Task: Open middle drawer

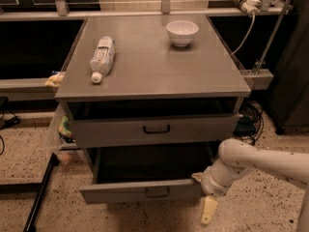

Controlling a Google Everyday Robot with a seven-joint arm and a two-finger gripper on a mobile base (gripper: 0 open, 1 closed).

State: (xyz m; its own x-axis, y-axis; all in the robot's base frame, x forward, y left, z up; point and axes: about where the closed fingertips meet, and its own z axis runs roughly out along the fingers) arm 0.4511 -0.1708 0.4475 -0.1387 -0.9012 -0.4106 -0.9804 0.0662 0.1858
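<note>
Down at the bottom of the shot, the middle drawer (120,193) is pulled way out from the table (154,76), far enough that you look straight down into its dark inside. Its grey front sits low over the speckled floor (19,153), and the little black handle (158,192) is dead centre on it. The gripper (206,197) is right by the right-hand end of that front, low near the floor and well off the handle. Whether it's touching the drawer corner I honestly can't tell, and I can't tell if the jaws are released or clenched either. The white arm (260,161) comes in from the right edge of the frame and bends down toward that corner.

Above all that, the top drawer (111,129) is out just a bit, with a dark gap between it and the table top. Up on the table there's a bottle (103,56) lying on its side on the left, cap end toward the camera. A white bowl (182,32) stands upright at the back right, well apart from the bottle. What looks like a clear bag (57,134) is up against the table's left side. Some cables (248,117) lie on the floor off to the right, and a black pole (41,197) slants across the floor at lower left.
</note>
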